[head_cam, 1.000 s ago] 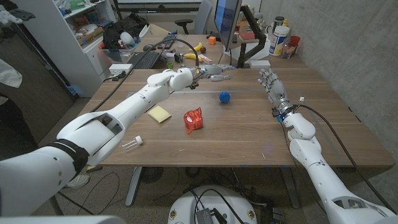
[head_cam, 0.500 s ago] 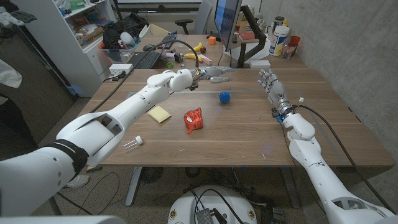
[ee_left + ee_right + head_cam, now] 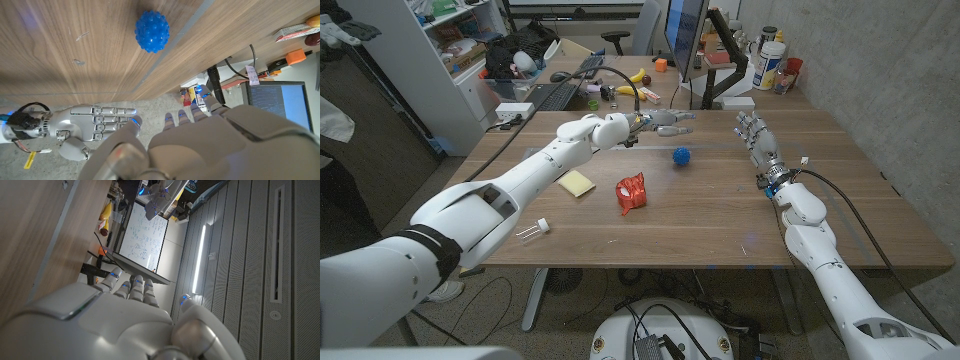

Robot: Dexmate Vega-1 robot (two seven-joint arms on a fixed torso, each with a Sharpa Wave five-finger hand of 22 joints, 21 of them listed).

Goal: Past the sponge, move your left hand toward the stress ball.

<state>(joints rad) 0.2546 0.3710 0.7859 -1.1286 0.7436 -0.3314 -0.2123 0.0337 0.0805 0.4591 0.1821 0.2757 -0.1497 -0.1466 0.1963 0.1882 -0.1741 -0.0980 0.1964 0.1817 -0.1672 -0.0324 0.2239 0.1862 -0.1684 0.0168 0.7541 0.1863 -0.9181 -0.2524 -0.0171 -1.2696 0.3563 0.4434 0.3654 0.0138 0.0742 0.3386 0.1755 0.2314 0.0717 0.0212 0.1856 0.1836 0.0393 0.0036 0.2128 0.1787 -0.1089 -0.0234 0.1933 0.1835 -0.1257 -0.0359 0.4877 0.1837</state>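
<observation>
A wooden tabletop (image 3: pixel 700 215) fronts a cluttered office with a monitor (image 3: pixel 684 28). The left hand (image 3: pixel 663 117), empty with fingers apart, hovers near the far edge beside the stress ball (image 3: pixel 681 155); the sponge (image 3: pixel 576 183) lies toward the left edge.

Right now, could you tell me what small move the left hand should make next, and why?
Probably lower the left hand a little toward the robot, onto the blue stress ball. The hand hovers open, holding nothing, beyond the ball near the table's far edge, already past the yellow sponge; the ball lies free on the wooden table.
</observation>
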